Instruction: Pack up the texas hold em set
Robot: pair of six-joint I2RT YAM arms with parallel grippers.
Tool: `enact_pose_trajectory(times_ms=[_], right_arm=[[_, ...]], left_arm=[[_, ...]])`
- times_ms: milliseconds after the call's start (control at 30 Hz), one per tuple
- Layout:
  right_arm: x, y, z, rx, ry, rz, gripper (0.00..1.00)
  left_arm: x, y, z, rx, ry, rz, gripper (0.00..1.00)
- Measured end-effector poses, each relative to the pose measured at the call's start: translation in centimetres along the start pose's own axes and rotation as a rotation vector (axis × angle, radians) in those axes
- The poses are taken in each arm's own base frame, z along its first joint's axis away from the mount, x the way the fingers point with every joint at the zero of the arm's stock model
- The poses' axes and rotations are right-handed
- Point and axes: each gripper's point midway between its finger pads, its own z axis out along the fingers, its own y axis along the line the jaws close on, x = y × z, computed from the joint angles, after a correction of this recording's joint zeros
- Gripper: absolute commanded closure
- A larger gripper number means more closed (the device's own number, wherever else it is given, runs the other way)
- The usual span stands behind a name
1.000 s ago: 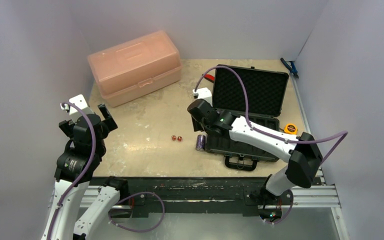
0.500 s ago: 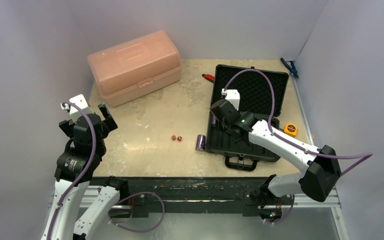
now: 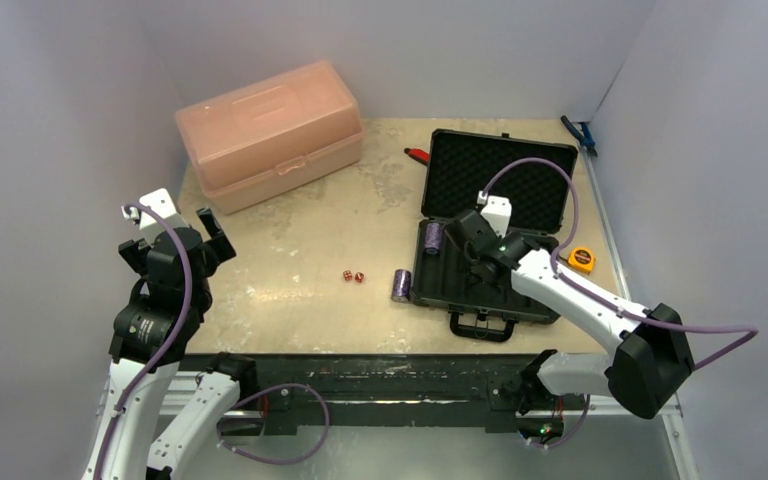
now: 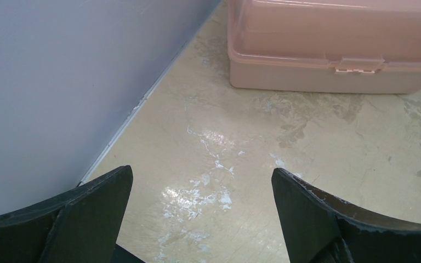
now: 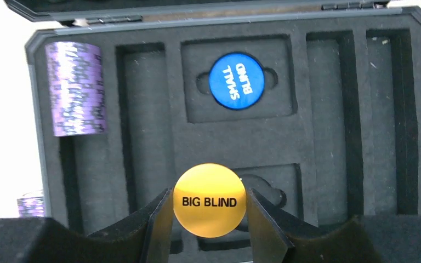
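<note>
The black briefcase (image 3: 505,180) lies open at the right, its foam base (image 5: 329,137) towards me. One purple chip stack (image 5: 75,89) lies in the back of the leftmost slot. A second purple stack (image 3: 400,285) lies on the table by the case's left wall. Two red dice (image 3: 353,276) sit further left. Over the foam, my right gripper (image 5: 210,204) is shut on the orange disc (image 5: 210,186), marked BIG BLIND, above an empty round recess. A blue SMALL BLIND disc (image 5: 237,80) rests in its recess. My left gripper (image 4: 200,181) hangs open over bare table at the far left.
A translucent pink box (image 3: 268,130) stands at the back left, its latch side facing my left gripper. A yellow tape measure (image 3: 581,258) lies right of the case. A red-handled tool (image 3: 417,154) and a blue clamp (image 3: 580,135) lie at the back. Walls close both sides.
My right arm has swung right, from the case's left edge to over the foam base, uncovering the purple stack in the left slot. The left arm has not moved.
</note>
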Motion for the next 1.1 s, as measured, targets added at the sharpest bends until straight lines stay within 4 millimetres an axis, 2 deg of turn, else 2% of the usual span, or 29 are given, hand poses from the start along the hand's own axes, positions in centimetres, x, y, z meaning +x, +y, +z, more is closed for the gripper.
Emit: enact_pose_trajectory(times_ms=[300, 433, 767, 1100], right_arm=[[3.1, -2.6, 1.9, 0.074, 0.078, 0.028, 1.00], [3.8, -3.4, 2.3, 0.097, 0.090, 0.043, 1.00], [3.8, -3.4, 2.4, 0.097, 0.093, 0.069, 1.00], [5.3, -3.3, 2.5, 0.093, 0.139, 0.114, 1.00]], left_arm=[[0.0, -0.1, 0.0, 0.005, 0.002, 0.000, 0.01], [0.0, -0.1, 0.0, 0.005, 0.002, 0.000, 0.01], [0.0, -0.1, 0.0, 0.007, 0.003, 0.000, 0.02], [0.0, -0.1, 0.0, 0.007, 0.003, 0.000, 0.02]])
